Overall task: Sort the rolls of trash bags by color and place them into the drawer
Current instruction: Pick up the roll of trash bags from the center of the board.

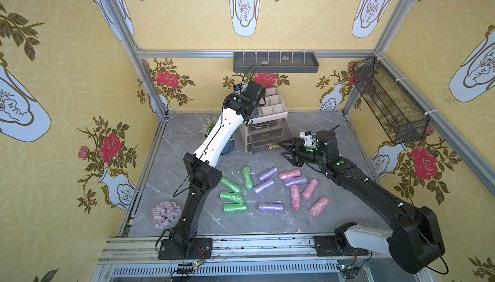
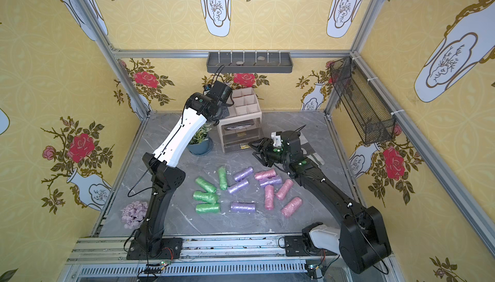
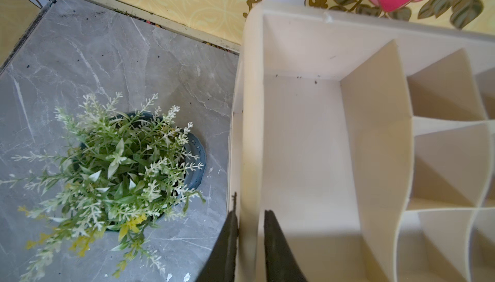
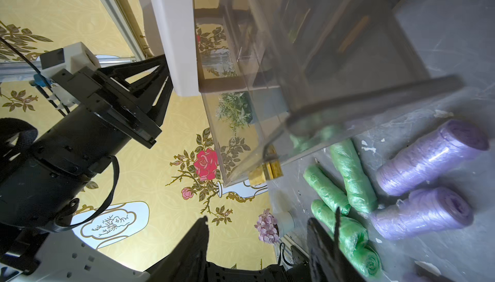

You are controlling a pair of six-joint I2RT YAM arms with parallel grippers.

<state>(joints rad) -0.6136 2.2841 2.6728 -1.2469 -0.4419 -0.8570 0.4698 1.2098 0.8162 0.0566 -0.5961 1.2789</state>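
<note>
Your left gripper (image 3: 250,213), jaws slightly parted, straddles one wall of the organizer (image 3: 375,138): lift it straight off. Your right gripper (image 1: 280,148), jaws wide and empty, can take the pink rolls (image 1: 289,174).

3 yellow floral-papered walls (image 1: 187,12) surround a grey marble-patterned floor (image 1: 267,224), evenly lit.

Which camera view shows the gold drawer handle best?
The right wrist view: the handle is near and large there, on the front of the clear drawer. In both top views it is only a tiny gold spot, far off. The left wrist view does not show it.
</note>
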